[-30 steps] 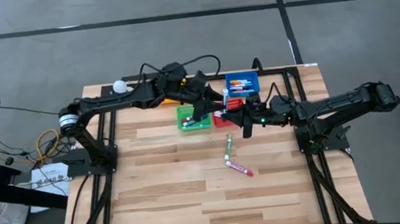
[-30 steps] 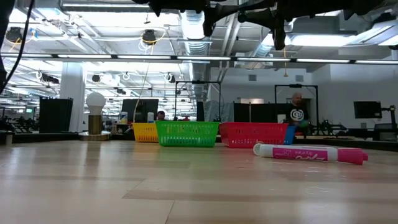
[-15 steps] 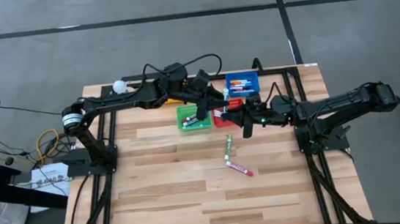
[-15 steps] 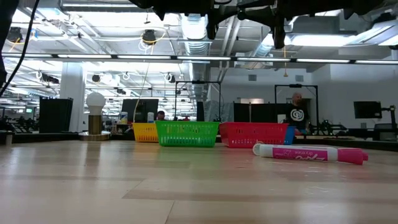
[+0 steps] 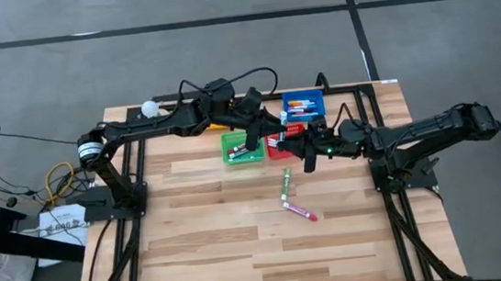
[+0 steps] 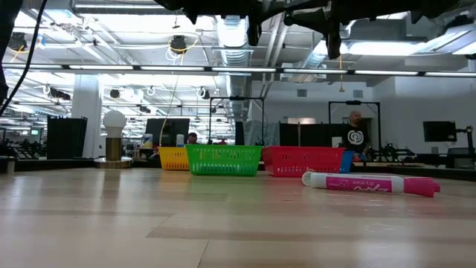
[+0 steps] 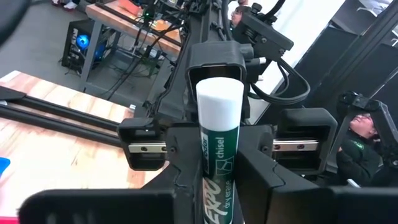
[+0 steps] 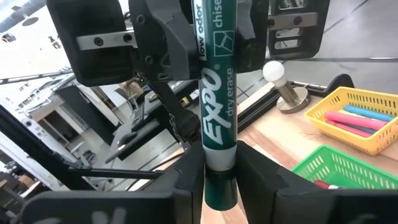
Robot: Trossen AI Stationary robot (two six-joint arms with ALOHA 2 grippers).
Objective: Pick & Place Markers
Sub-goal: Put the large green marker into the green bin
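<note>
We see a wooden table (image 5: 206, 255) made of light planks. Four little baskets sit near its far edge: yellow (image 6: 172, 158), green (image 5: 243, 148), red (image 6: 301, 160) and blue (image 5: 303, 107). A green marker (image 5: 285, 183) and a pink marker (image 5: 300, 211) lie touching on the bare wood. A white ball on a stand (image 5: 148, 108) sits at a far corner.

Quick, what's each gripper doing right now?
Left gripper: closed on the green marker.
Right gripper: closed on the same green marker, at its other end.

Green marker (image 7: 219, 162) between dark fingers (image 7: 183, 180)
</note>
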